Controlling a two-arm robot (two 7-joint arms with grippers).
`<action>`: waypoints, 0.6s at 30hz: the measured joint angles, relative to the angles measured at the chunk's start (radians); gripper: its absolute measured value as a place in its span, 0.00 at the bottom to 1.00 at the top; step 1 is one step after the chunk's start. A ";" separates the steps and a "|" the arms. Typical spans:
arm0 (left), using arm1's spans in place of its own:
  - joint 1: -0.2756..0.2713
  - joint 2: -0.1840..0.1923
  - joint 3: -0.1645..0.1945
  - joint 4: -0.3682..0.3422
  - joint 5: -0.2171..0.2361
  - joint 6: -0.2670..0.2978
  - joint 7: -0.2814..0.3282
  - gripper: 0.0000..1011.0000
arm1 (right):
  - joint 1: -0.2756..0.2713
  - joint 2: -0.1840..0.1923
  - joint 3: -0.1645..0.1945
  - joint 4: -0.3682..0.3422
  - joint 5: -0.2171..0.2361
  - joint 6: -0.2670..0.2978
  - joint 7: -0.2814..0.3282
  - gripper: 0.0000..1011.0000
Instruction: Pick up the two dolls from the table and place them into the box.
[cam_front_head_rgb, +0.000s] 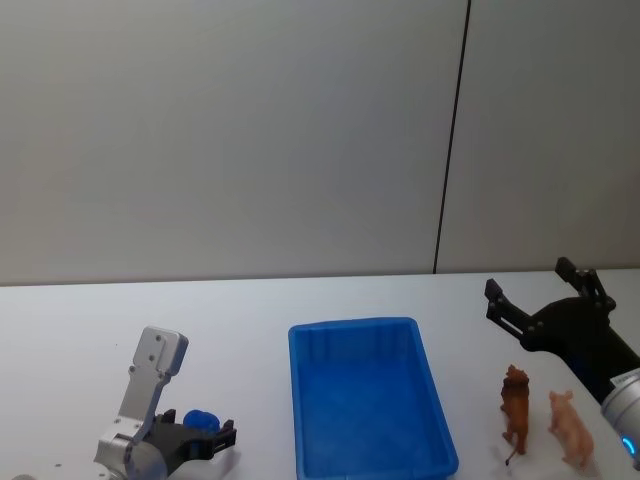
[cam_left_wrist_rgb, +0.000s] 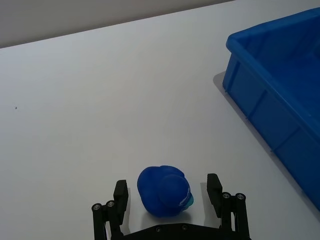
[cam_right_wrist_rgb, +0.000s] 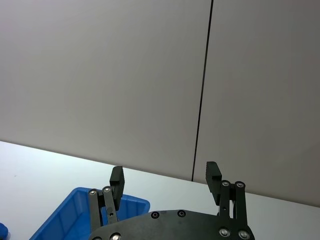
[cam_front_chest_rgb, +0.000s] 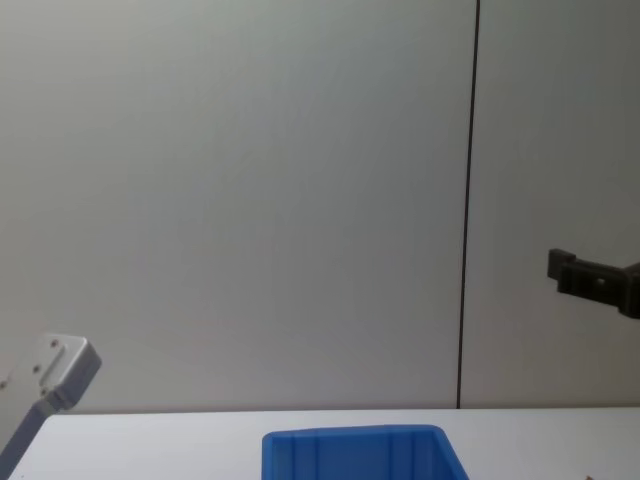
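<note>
Blue box (cam_front_head_rgb: 365, 395) runs lengthwise front-to-back — left gripper (cam_left_wrist_rgb: 167, 184), right gripper (cam_right_wrist_rgb: 165, 171) both spread.

no readable text, labels, numbers or signs anywhere

right gripper (cam_right_wrist_rgb: 165, 174) spread, blue box (cam_right_wrist_rgb: 56, 220) beyond

The left gripper (cam_front_head_rgb: 200, 428) partly hides the blue doll (cam_front_head_rgb: 203, 417). The chest view's lower edge cuts off the box (cam_front_chest_rgb: 355, 452).
</note>
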 joint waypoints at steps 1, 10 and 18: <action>-0.003 -0.002 0.000 0.007 0.003 0.001 -0.002 0.99 | 0.000 0.000 0.000 0.000 0.000 0.000 0.000 0.99; -0.021 -0.011 -0.002 0.041 0.021 0.005 -0.014 0.92 | 0.000 0.000 0.000 0.000 0.000 0.000 0.000 0.99; -0.037 -0.021 -0.001 0.071 0.042 0.005 -0.027 0.68 | 0.000 0.000 0.000 0.000 0.000 0.000 0.000 0.99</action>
